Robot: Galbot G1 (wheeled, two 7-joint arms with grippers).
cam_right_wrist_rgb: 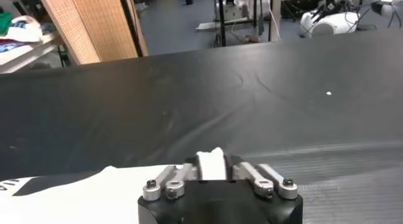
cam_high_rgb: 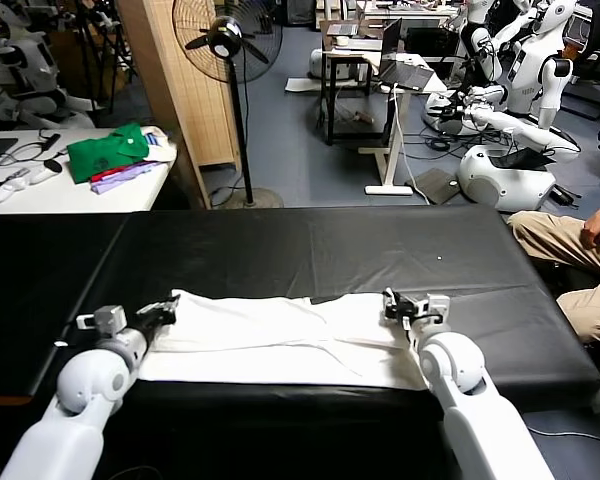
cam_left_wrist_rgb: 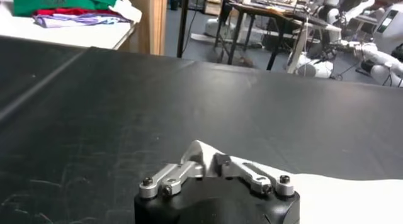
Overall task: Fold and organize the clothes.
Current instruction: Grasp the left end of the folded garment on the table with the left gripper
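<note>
The white T-shirt [cam_high_rgb: 280, 335] lies folded into a long band across the near part of the black table [cam_high_rgb: 310, 245]. My left gripper [cam_high_rgb: 165, 312] is shut on the shirt's left end; in the left wrist view a white fold [cam_left_wrist_rgb: 200, 155] sticks up between its fingers [cam_left_wrist_rgb: 189, 172]. My right gripper [cam_high_rgb: 398, 304] is shut on the shirt's right far corner; in the right wrist view a strip of white cloth [cam_right_wrist_rgb: 211, 163] is pinched between its fingers [cam_right_wrist_rgb: 242, 170]. A bit of black lettering shows at the shirt's edge [cam_right_wrist_rgb: 7, 186].
A white side table [cam_high_rgb: 70, 185] at the far left holds folded green and purple garments [cam_high_rgb: 110, 155] and cables. A standing fan [cam_high_rgb: 230, 40] and a wooden panel stand behind the table. A seated person's legs [cam_high_rgb: 570, 250] are at the right edge.
</note>
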